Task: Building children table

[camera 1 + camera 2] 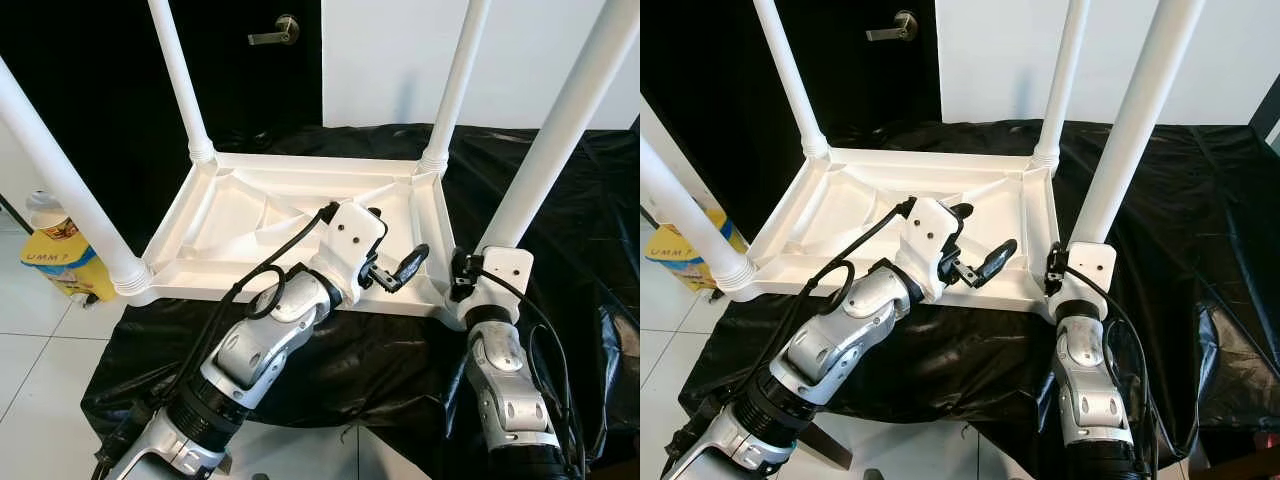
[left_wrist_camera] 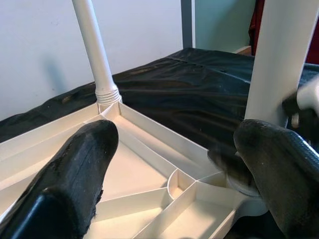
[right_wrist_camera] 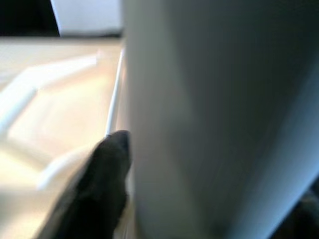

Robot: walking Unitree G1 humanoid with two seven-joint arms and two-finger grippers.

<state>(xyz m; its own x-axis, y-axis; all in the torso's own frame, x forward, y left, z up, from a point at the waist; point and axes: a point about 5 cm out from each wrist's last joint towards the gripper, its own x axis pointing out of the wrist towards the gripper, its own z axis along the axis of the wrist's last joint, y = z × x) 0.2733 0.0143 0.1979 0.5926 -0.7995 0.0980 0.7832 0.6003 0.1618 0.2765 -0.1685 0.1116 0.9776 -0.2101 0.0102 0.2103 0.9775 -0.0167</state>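
Children's table (image 1: pixel 300 215), white plastic, lies upside down on a black sheet (image 1: pixel 400 350) spread over a raised surface, its ribbed underside facing up and four round white legs rising from its corners. The near right leg (image 1: pixel 560 130) stands at the table's near right corner, and the right gripper (image 1: pixel 462 272) is at the base of that leg; in the right wrist view a black finger (image 3: pixel 107 184) lies against the leg's side with the other finger just showing past the leg's far side, so the gripper looks clamped around the leg. The left gripper (image 1: pixel 395 270) hovers over the near edge of the upturned table, just left of that same corner, its two black fingers spread apart and holding nothing; its wrist view looks between the fingers (image 2: pixel 75 174) across the ribbed tray toward the far right leg (image 2: pixel 94 55) with its threaded collar. The underside shows raised ribs running diagonally and a curved rib near the corner. Beyond the table's left edge, on the tiled floor (image 1: pixel 40 360), stands a wide yellow tub marked "UMM?" with a cup on top. Behind the table is a dark door with a metal lever handle (image 1: pixel 275 33).
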